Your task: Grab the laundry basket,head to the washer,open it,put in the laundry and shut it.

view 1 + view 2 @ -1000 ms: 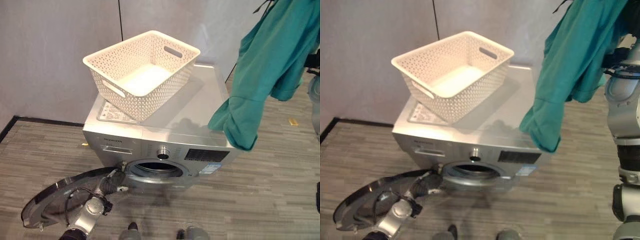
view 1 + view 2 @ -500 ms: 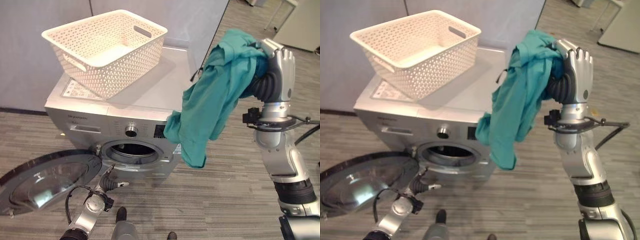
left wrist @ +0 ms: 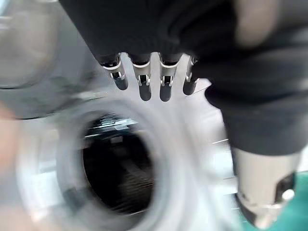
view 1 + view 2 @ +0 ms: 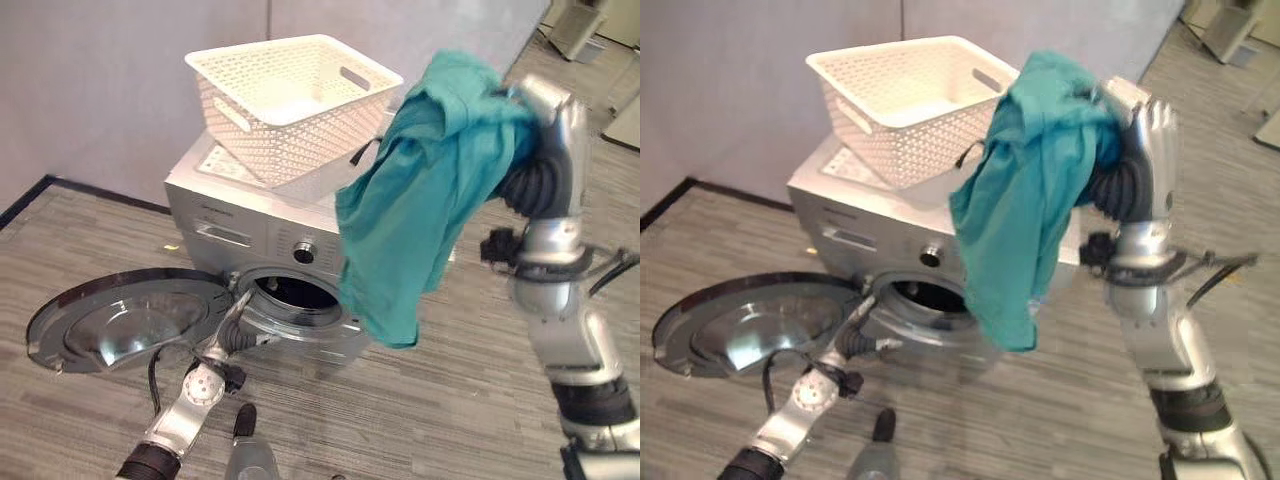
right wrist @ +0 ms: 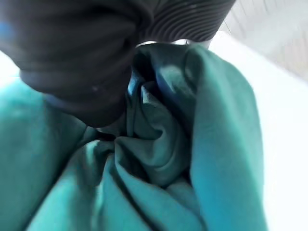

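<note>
An empty white perforated laundry basket (image 4: 290,95) stands on top of the silver washer (image 4: 250,215). The washer's round door (image 4: 120,325) is swung wide to the left, and the dark drum opening (image 4: 295,293) is exposed. My right hand (image 4: 553,130) is raised to the washer's right, shut on a teal garment (image 4: 430,200) that hangs down past the right front of the machine. In the right wrist view the teal garment (image 5: 183,159) is bunched under the palm. My left hand (image 4: 232,330) is low by the opening's lower left rim, with its fingers (image 3: 144,84) straight and the drum opening (image 3: 120,168) just beyond them.
A grey wall stands behind the washer, with a black floor strip (image 4: 20,205) along its base at the left. Pale furniture (image 4: 580,25) shows at the far back right. Wood-grain floor lies in front of and to the right of the machine.
The camera has shifted. My right hand has carried the teal garment left, so it now hangs before the washer's right front. My left hand has come up to the drum rim.
</note>
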